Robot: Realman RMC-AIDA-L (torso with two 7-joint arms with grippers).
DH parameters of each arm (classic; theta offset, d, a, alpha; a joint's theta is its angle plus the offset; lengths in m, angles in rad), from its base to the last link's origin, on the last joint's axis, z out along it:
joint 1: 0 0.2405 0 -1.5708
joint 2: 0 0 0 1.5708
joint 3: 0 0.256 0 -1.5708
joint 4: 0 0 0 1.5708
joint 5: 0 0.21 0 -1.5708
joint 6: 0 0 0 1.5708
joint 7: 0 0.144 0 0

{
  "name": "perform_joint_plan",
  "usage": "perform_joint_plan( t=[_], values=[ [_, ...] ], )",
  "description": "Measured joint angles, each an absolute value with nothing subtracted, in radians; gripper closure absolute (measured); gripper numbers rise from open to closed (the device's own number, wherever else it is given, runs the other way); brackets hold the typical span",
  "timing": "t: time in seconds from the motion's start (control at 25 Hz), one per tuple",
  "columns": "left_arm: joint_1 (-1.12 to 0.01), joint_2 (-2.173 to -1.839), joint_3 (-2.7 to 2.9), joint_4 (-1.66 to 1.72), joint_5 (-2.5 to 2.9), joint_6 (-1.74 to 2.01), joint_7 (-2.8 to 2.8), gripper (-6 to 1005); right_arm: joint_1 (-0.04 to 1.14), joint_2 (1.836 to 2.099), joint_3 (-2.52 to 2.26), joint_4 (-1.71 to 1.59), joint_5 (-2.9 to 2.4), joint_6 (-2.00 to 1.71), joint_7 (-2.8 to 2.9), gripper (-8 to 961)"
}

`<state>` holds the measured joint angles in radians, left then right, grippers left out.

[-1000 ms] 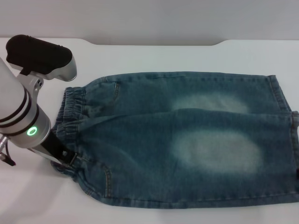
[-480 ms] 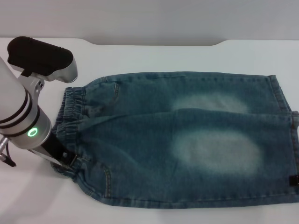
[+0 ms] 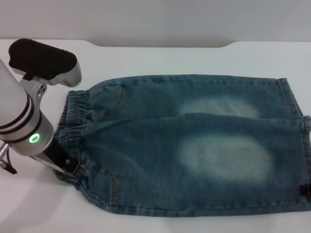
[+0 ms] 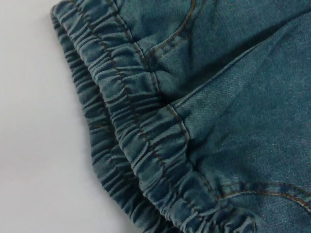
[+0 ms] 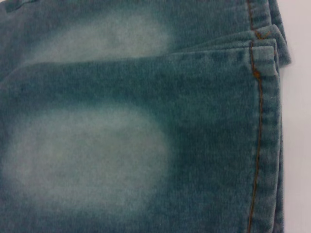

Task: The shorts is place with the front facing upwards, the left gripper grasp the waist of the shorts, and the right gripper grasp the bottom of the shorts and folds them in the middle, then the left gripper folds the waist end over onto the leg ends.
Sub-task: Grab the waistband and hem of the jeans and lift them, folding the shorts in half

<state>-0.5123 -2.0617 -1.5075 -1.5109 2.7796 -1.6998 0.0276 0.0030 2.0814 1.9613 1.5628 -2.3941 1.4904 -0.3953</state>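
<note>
shorts [image 3: 194,145]: flat on the white bench [image 3: 160,58], laid sideways across the head view, 1 leg overlapping the other along the middle. 2 pale faded patches face up.
waist of the shorts [image 3: 73,128]: gathered elastic band at the robot's left end of the denim. In the left wrist view the band [image 4: 141,141] runs diagonally, ruched, with orange stitching and a pocket seam just beside it.
bottom of the shorts [image 3: 303,145]: straight stitched hems at the robot's right end, reaching the picture's edge. Right wrist view shows the hems [image 5: 265,121] stacked, the upper leg's hem lying over the lower one, orange thread along the edge.
left gripper [image 3: 68,167]: at the near corner of the waistband, touching the denim. White arm with black bands and green light comes in from the left edge.
left fingers: black tips sit at the band's edge; cannot tell how far they are spread or whether they have hold of the cloth.
right gripper [image 3: 304,191]: only a small black piece shows at the right edge, on the near hem.
right fingers: cannot tell their state; the right wrist view shows none of them.
</note>
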Motion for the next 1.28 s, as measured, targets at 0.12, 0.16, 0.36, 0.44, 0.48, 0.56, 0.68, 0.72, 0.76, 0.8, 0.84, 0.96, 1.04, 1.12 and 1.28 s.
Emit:
perform_joint_plan(
  t=[0.12,0.16,0.36,0.44,0.48,0.56,0.68,0.72,0.76,0.8,0.84,0.96,1.04,1.12,1.28],
  values=[
    [-0.512,-2.062,-1.507,-1.511,2.779,-1.701,0.028,940,0.003,2.081,1.960,1.564,-2.392,1.498,-0.403,397],
    [-0.512,-2.062,-1.507,-1.511,2.779,-1.701,0.028,940,0.003,2.080,1.960,1.564,-2.380,1.501,-0.415,407],
    [-0.512,-2.062,-1.506,-1.511,2.778,-1.703,0.029,938,0.001,2.075,1.969,1.569,-2.323,1.523,-0.452,595],
    [-0.512,-2.062,-1.508,-1.513,2.778,-1.702,0.029,937,0.003,2.074,1.967,1.575,-2.318,1.529,-0.456,660],
    [-0.512,-2.062,-1.510,-1.514,2.778,-1.701,0.029,937,0.004,2.074,1.966,1.576,-2.317,1.531,-0.457,681],
    [-0.511,-2.062,-1.514,-1.520,2.779,-1.697,0.029,936,0.008,2.074,1.967,1.579,-2.312,1.532,-0.462,722],
    [-0.506,-2.060,-1.519,-1.524,2.785,-1.677,0.029,935,0.009,2.073,1.980,1.592,-2.285,1.532,-0.474,783],
    [-0.503,-2.059,-1.522,-1.524,2.785,-1.667,0.029,935,0.007,2.074,1.988,1.603,-2.276,1.531,-0.480,804],
    [-0.499,-2.059,-1.526,-1.525,2.786,-1.655,0.029,935,0.006,2.074,1.994,1.613,-2.270,1.527,-0.486,824],
    [-0.494,-2.058,-1.531,-1.525,2.787,-1.643,0.029,934,0.004,2.074,2.003,1.629,-2.266,1.521,-0.494,845],
    [-0.488,-2.058,-1.536,-1.528,2.787,-1.630,0.029,934,0.001,2.075,2.011,1.645,-2.261,1.515,-0.503,865],
    [-0.466,-2.058,-1.550,-1.547,2.788,-1.582,0.032,933,-0.008,2.077,2.024,1.692,-2.228,1.492,-0.525,910],
    [-0.446,-2.057,-1.567,-1.567,2.789,-1.539,0.043,932,-0.019,2.077,2.032,1.739,-2.196,1.475,-0.538,940],
    [-0.434,-2.057,-1.584,-1.574,2.791,-1.504,0.053,932,-0.029,2.076,2.045,1.798,-2.184,1.458,-0.551,955],
    [-0.406,-2.057,-1.612,-1.592,2.795,-1.426,0.071,930,-0.049,2.077,2.074,1.901,-2.185,1.405,-0.586,956]
  ],
)
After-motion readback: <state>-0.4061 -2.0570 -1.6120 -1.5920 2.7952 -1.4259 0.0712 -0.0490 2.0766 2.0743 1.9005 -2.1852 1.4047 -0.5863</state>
